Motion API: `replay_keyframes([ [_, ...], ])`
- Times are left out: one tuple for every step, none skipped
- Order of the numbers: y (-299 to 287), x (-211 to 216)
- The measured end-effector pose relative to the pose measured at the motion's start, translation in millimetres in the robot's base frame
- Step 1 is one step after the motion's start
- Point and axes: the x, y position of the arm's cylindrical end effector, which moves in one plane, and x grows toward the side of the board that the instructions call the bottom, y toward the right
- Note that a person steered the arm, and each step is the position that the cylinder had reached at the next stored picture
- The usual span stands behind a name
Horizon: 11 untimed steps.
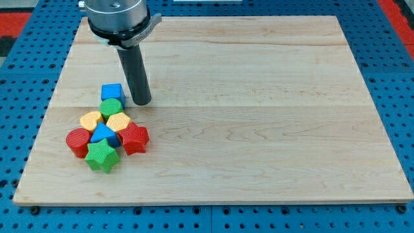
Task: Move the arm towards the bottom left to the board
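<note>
**Tip Stands Just Right of the Block Cluster**

While our rod comes down from the view's top left, our tip (pixel 142 102) rests on the wooden board (pixel 259 116) just to the view's right of the blue cube (pixel 112 92); a narrow strip of bare wood seems to separate the two, though we cannot say for sure that they are apart. We carry no jaws at all, only this straight dark rod, so nothing is clasped or held by it.

All the blocks sit bunched together in the board's lower left part, below and to the left of our tip. The blue cube is topmost in the view. Right under it lies a green block (pixel 111 107), whose shape we cannot make out clearly. Beneath that, two yellow blocks sit side by side: the left yellow block (pixel 91 120) and the right yellow block (pixel 118 121), the left one rounded, perhaps heart-like, the right one a hexagon. A second blue block (pixel 104 134) is wedged under them in the middle of the bunch. At the cluster's left edge sits a red cylinder (pixel 78 142), at its right edge a red star (pixel 134 138), and lowest of all a green star (pixel 102 156).

The board's bottom left corner (pixel 29 194) lies well apart from our tip, beyond the cluster. Around the board we see a blue pegboard table (pixel 26 77).
</note>
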Motion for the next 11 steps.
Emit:
replay_keyframes([
  [0, 0],
  [0, -2],
  [0, -34],
  [0, -71],
  [-33, -93],
  [-118, -93],
  [-186, -78],
  [-180, -56],
  [-166, 5],
  [-182, 47],
  [-175, 103],
])
